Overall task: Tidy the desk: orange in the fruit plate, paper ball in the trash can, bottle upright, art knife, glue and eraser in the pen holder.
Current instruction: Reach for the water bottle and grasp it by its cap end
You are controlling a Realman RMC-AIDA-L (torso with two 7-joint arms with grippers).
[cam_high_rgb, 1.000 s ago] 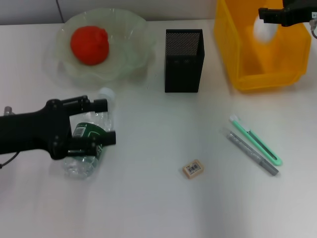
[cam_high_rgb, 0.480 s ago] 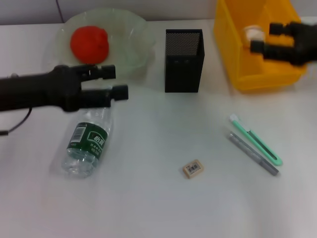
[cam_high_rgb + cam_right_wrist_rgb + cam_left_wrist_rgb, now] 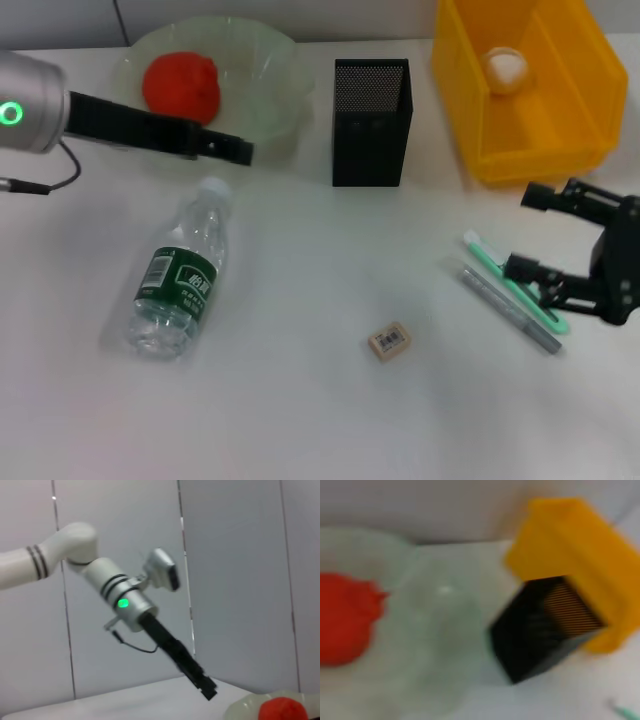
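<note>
The orange [image 3: 180,86] lies in the pale-green fruit plate [image 3: 272,62]. A paper ball [image 3: 505,67] rests inside the yellow trash can [image 3: 590,90]. The bottle [image 3: 180,288] lies on its side at the left. Between plate and bin stands the black mesh pen holder [image 3: 371,122]. The eraser [image 3: 389,341] sits mid-table. My right gripper [image 3: 531,233] is open, high over the green art knife [image 3: 517,283] and the grey glue [image 3: 510,311]. Seen edge-on, my left gripper [image 3: 241,152] hovers at the plate's front edge, above the bottle's cap.
The left wrist view shows the orange [image 3: 345,620], the plate [image 3: 435,640], the pen holder [image 3: 545,625] and the bin [image 3: 570,545]. From the right wrist, the left arm [image 3: 125,602] reaches over the table toward the orange [image 3: 282,710].
My left gripper moved off the bottle and swung back toward the plate; the bottle stayed lying. My right gripper left the paper ball in the bin and came across to the knife and glue.
</note>
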